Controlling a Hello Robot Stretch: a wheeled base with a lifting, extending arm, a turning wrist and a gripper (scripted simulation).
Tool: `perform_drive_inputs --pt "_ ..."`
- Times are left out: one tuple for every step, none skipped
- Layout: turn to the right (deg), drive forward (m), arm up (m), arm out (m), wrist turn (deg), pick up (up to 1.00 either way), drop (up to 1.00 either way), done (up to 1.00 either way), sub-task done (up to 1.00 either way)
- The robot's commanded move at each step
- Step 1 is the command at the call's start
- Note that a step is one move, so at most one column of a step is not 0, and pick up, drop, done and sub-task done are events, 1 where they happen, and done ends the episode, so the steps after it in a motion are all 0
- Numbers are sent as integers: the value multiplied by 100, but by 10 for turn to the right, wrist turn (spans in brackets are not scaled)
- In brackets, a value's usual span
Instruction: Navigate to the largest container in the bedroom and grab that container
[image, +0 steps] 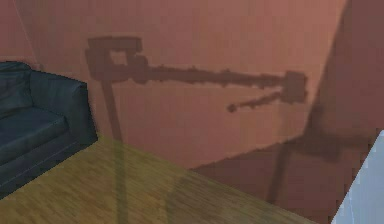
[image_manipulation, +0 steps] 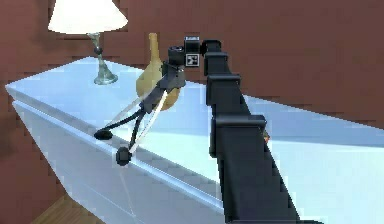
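Note:
A tan vase (image_manipulation: 154, 62) with a narrow neck stands on the white dresser (image_manipulation: 300, 150) in the arm side view. The dark arm rises from the bottom edge and reaches over the dresser top. My gripper (image_manipulation: 112, 143) hangs from its far end, its dark body right in front of the vase's lower part. The two thin fingers (image_manipulation: 123, 155) slant down to the left toward the dresser's near edge. The gripper holds nothing.
A table lamp (image_manipulation: 90, 20) with a pale shade stands on the dresser, left of the vase. In the forward view a dark blue sofa (image: 35, 110) sits at the left against a reddish wall, with wooden floor (image: 150, 190) ahead and the dresser's white corner (image: 365, 195) at the lower right.

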Motion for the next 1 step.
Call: perform_drive_inputs --pt "0 0 0 0 450 0 0 0 0"
